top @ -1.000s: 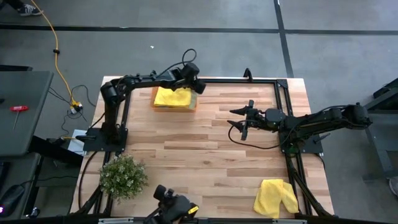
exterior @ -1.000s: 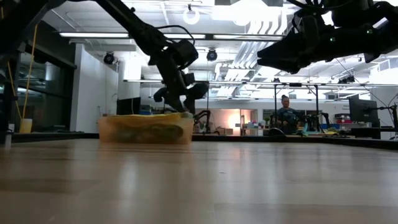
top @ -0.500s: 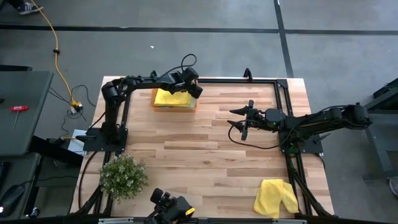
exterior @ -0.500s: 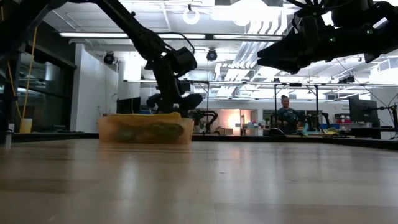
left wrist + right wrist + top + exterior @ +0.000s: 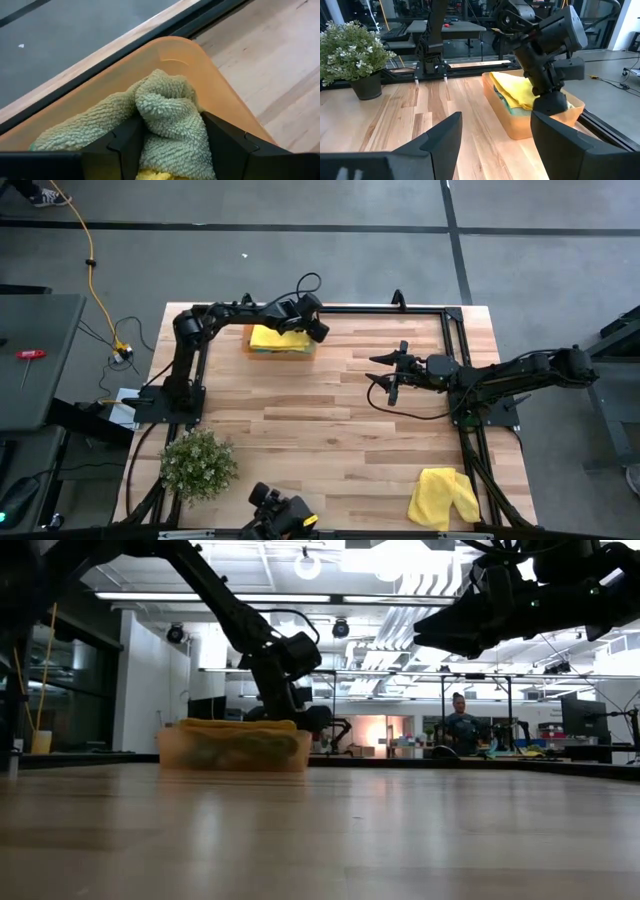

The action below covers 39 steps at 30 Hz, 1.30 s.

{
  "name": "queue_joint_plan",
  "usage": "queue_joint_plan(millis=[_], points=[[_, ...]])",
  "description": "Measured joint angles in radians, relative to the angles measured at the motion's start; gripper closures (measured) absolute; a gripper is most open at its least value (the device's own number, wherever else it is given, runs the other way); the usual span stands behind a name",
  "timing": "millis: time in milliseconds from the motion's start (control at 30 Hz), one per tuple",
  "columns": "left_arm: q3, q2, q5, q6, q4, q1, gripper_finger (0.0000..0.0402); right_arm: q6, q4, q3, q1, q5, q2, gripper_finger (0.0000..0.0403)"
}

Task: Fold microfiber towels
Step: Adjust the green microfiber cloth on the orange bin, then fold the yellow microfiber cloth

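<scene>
Yellow towel (image 5: 443, 498) lies crumpled at five o'clock, unfolded; others are stacked in my orange tray (image 5: 281, 352) at eleven, where my left claw (image 5: 167, 135) grasps a green towel (image 5: 167, 107); my right claw (image 5: 385, 375) hovers released.

No legible text, label, brand, number or sign in any view: none on tabletop, tray, towels, robot arms or background room.
</scene>
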Motion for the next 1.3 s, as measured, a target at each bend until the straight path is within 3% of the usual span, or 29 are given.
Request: queue_joint_plan(millis=[300,500,633,800,933,1067,1167,1300], points=[[0.006,-0.145,-0.019,0.027,-0.042,-0.001,0.0218,-0.002,0.0,0.0,0.0,0.0,0.0,0.0174],[0.006,-0.319,-0.037,0.071,-0.082,-0.001,0.0218,0.001,0.0,0.0,0.0,0.0,0.0,0.0174],[-0.036,-0.468,0.03,0.113,-0.07,-0.04,0.0218,0.005,-0.001,0.0,0.0,0.0,0.0,0.0174],[-0.31,-0.664,0.077,0.191,0.216,-0.191,0.0218,0.005,0.0,0.0,0.0,0.0,0.0,0.0174],[-0.631,-0.791,0.079,0.227,0.595,-0.337,0.0218,0.006,-0.001,0.0,0.0,0.0,0.0,0.0174],[-0.905,-0.834,0.131,0.244,0.997,-0.47,0.0218,0.005,0.0,0.0,0.0,0.0,0.0,0.0174],[-1.009,-0.854,0.184,0.326,1.195,-0.523,0.0218,0.005,0.009,0.0,0.0,0.0,0.0,0.0174],[-1.031,-0.902,0.191,0.349,1.235,-0.553,0.0218,-0.009,0.065,0.0,0.0,0.0,0.0,0.0174]])
